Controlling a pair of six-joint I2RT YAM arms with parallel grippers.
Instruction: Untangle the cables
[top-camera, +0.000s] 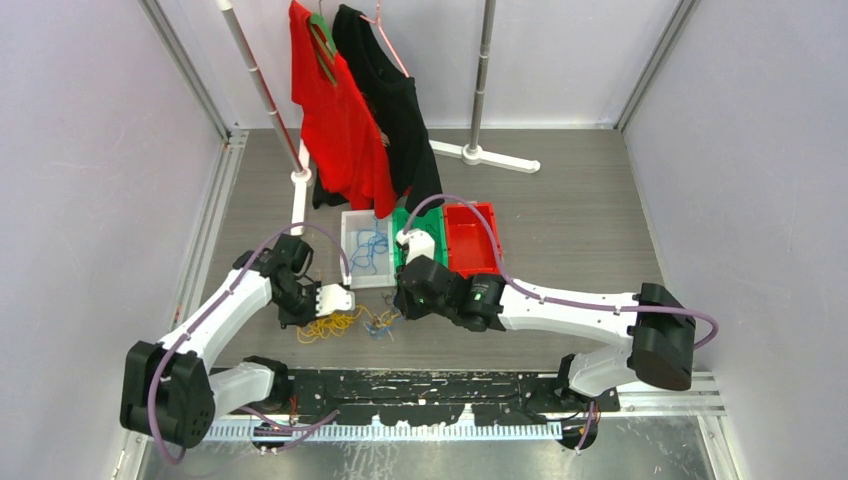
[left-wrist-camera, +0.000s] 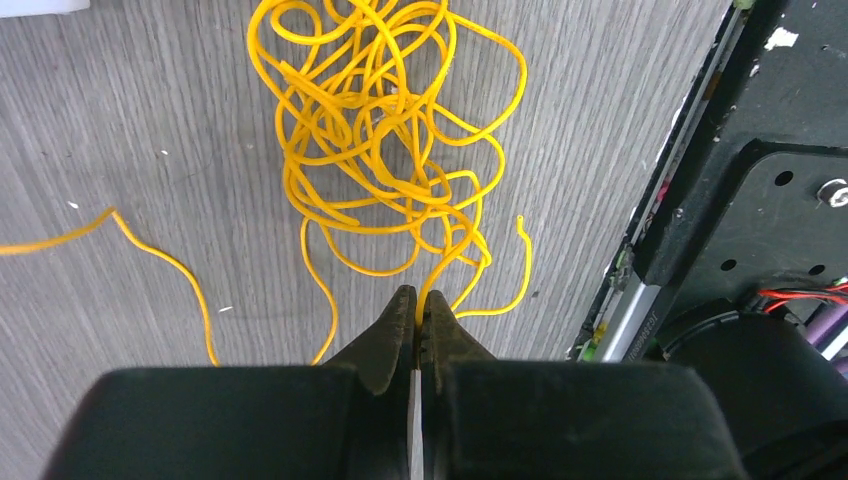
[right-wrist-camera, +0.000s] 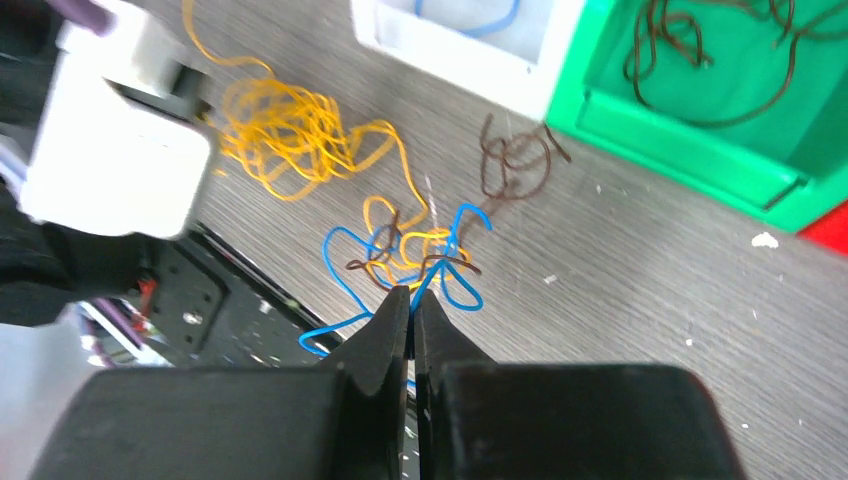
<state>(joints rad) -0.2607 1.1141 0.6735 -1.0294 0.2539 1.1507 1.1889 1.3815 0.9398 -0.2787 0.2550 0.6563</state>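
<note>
A loose bunch of yellow cables (top-camera: 328, 325) lies on the grey table; it also shows in the left wrist view (left-wrist-camera: 385, 130) and the right wrist view (right-wrist-camera: 285, 135). My left gripper (top-camera: 350, 300) (left-wrist-camera: 417, 295) is shut on one yellow strand at the bunch's left edge. To the right lies a small tangle of blue, yellow and brown cables (top-camera: 383, 322) (right-wrist-camera: 420, 250). My right gripper (top-camera: 398, 306) (right-wrist-camera: 412, 292) is shut on a blue cable of that tangle. A brown cable (right-wrist-camera: 515, 160) lies apart beyond it.
A white tray (top-camera: 366, 284) (right-wrist-camera: 470, 55) holds blue cables. A green bin (top-camera: 402, 225) (right-wrist-camera: 680, 145) holds brown cables, with a red bin (top-camera: 470, 268) beside it. Red and black shirts (top-camera: 340, 120) hang on a rack behind. The black base plate (top-camera: 430, 385) borders the near edge.
</note>
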